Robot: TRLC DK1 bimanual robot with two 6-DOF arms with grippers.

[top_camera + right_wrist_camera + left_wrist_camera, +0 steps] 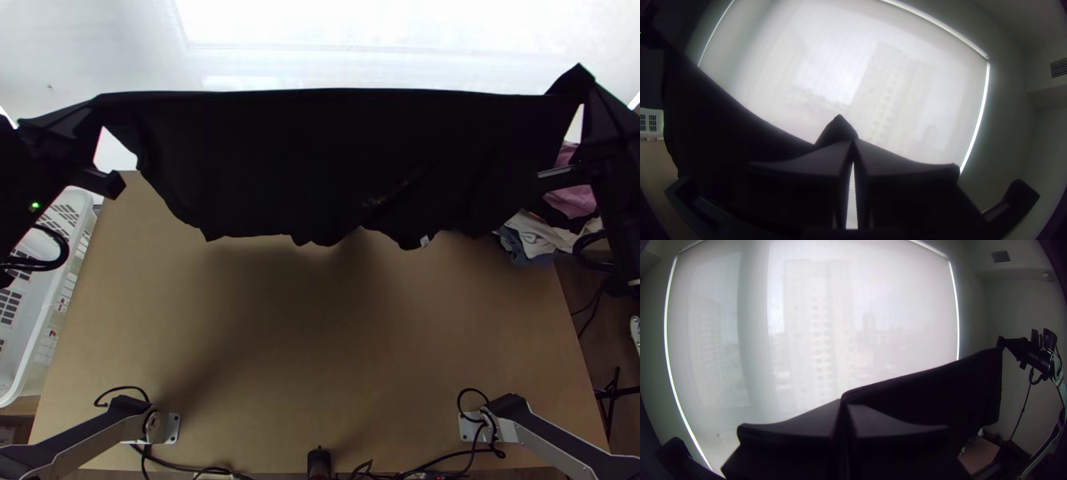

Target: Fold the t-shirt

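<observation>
Black t-shirt (pixel 320 160) up in air at twelve o'clock in top view — stretched wide, unfolded, upper edge nearly straight. Held by corners at ten and two o'clock; cloth hangs between them. Lower edge uneven, dipping in loose points and soft folds — small pale patch there, between four and five o'clock from shirt's middle.

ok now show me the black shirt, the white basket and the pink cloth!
Shirt (pixel 320 160): top view, middle of the hanging cloth.
Basket (pixel 76 240): top view, its side nearest the table.
Pink cloth (pixel 573 198): top view, its lower part.
</observation>
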